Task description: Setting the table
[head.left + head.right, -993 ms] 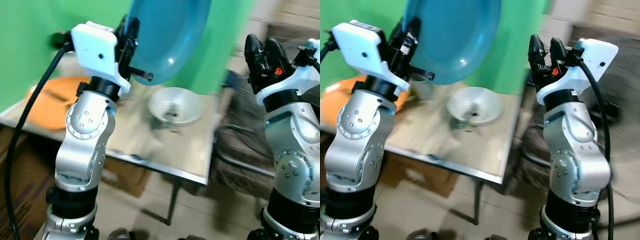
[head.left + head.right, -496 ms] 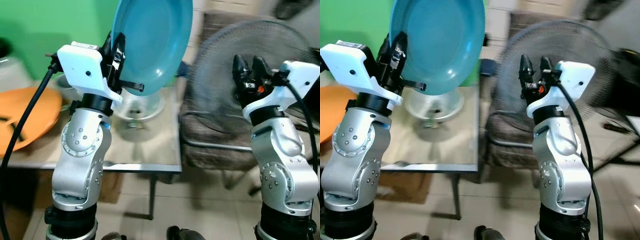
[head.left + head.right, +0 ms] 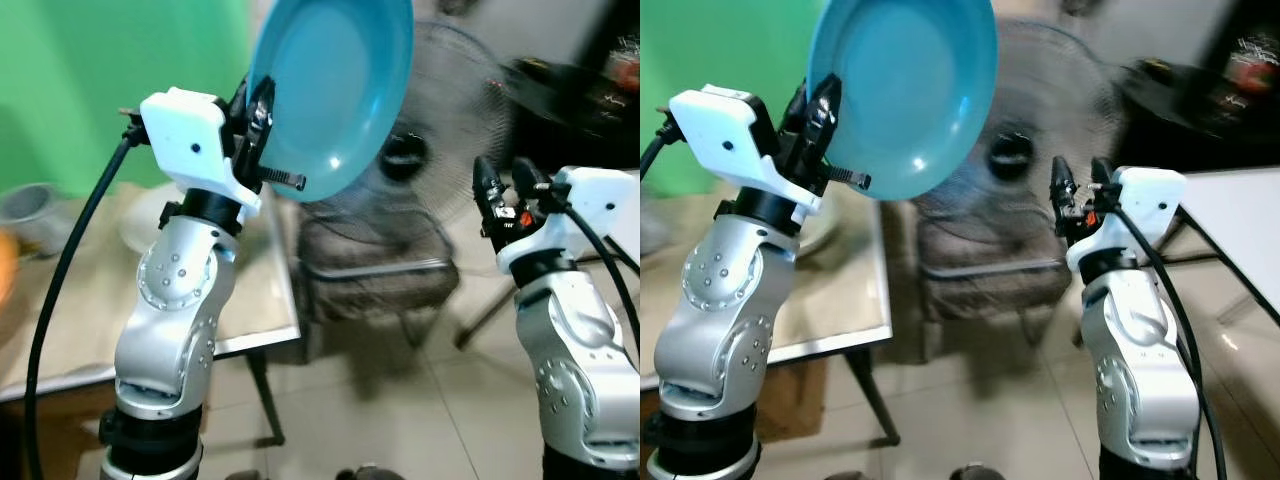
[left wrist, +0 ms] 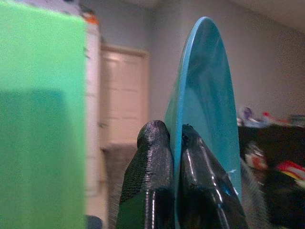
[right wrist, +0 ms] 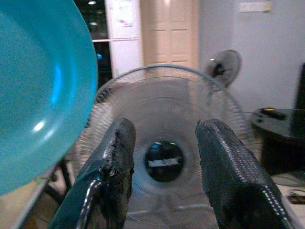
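Observation:
A teal plate is held up on edge at head height, its hollow face turned toward me. My left gripper is shut on its rim; the left wrist view shows both black fingers pinching the plate. My right gripper is raised at the right, open with nothing between its fingers. The plate's face fills one side of the right wrist view.
A standing fan is straight ahead behind a dark chair. A light wood-coloured table with a pale bowl lies at the left before a green backdrop. A white table edge and dark furniture are at the right.
The whole view has swung to the right: the first table and orange plate slid off left, the fan came to centre. Both arms have shifted a little, the plate still gripped.

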Controlling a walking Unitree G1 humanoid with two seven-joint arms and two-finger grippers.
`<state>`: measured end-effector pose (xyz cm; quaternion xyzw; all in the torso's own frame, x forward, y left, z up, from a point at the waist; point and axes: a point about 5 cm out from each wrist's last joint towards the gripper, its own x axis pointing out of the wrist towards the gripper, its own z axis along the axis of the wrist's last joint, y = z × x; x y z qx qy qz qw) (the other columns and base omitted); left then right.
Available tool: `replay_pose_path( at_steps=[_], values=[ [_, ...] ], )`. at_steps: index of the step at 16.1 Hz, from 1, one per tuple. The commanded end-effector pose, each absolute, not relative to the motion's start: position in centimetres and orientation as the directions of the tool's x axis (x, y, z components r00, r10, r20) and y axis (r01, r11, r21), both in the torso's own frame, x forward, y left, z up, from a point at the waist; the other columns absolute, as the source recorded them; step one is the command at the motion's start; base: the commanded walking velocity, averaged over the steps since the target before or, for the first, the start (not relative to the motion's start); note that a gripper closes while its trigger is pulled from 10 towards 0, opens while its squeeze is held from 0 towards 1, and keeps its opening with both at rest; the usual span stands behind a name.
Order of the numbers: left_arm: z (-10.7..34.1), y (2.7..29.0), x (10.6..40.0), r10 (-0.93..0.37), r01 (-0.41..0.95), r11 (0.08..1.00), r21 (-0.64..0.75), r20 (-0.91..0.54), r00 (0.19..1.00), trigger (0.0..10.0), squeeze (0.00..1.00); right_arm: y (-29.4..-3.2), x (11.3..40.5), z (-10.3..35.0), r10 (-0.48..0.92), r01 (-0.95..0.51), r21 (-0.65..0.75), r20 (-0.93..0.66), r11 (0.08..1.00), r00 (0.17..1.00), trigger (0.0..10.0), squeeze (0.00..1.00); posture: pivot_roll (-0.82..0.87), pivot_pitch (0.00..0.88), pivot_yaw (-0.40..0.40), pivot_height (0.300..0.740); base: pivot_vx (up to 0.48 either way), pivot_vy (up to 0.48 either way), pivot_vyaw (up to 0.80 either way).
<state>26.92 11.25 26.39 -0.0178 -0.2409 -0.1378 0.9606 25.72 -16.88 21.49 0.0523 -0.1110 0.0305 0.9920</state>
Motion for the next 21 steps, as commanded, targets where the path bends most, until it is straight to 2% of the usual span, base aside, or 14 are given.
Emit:
replay_pose_path(
  at_steps=[1,2,3,5,8,13,14,21],
  values=[
    [26.3,11.3,26.8,-0.261,0.283,0.959,0.028,0.481,0.837,4.2,0.00,-17.0,25.5,21.4,0.048,-0.076,0.122,0.217,0.990,0.975,10.0,0.00,0.01,0.000,0.008,0.740,0.000,0.000,-0.80],
    [25.6,11.3,26.8,-0.265,0.293,0.956,0.006,0.448,0.854,6.8,0.00,-17.0,25.4,21.3,0.041,-0.076,0.160,0.211,0.984,0.977,10.0,0.00,0.01,0.000,0.013,0.740,0.000,0.000,-0.80],
    [24.8,11.3,26.6,-0.266,0.293,0.956,-0.002,0.414,0.871,10.0,0.00,-17.2,25.3,21.4,0.022,-0.049,0.110,0.232,0.993,0.972,10.0,0.00,0.02,0.000,0.005,0.740,0.000,0.000,-0.80],
    [22.6,11.8,25.9,-0.261,0.271,0.962,0.018,0.336,0.905,10.0,0.00,-16.8,25.0,20.5,0.065,-0.085,0.097,0.191,0.992,0.979,10.0,0.00,0.02,0.000,-0.008,0.740,0.000,0.000,-0.80],
    [21.8,12.3,25.4,-0.253,0.254,0.967,0.037,0.295,0.921,10.0,0.00,-16.5,24.8,19.3,0.100,-0.109,0.070,0.122,0.992,0.988,10.0,0.00,0.02,0.000,-0.014,0.740,0.000,0.000,-0.80],
    [18.3,14.5,24.3,-0.113,0.101,0.992,0.079,0.163,0.980,10.0,0.00,-16.4,24.7,17.5,0.103,-0.103,0.031,0.007,0.994,0.995,10.0,0.00,0.02,0.000,-0.027,0.740,0.000,0.000,-0.80],
    [18.0,15.1,24.1,-0.070,0.056,0.994,0.094,0.152,0.986,10.0,0.00,-16.4,24.8,17.4,0.105,-0.105,0.029,0.002,0.994,0.994,10.0,0.00,0.02,0.000,-0.030,0.740,0.000,0.000,-0.80],
    [18.2,15.7,23.2,-0.084,0.057,0.987,0.150,0.180,0.980,10.0,0.00,-16.1,25.1,16.1,0.080,-0.079,0.026,-0.032,0.997,0.996,10.0,0.00,0.05,0.000,-0.034,0.740,0.000,0.000,-0.80]
  ],
)
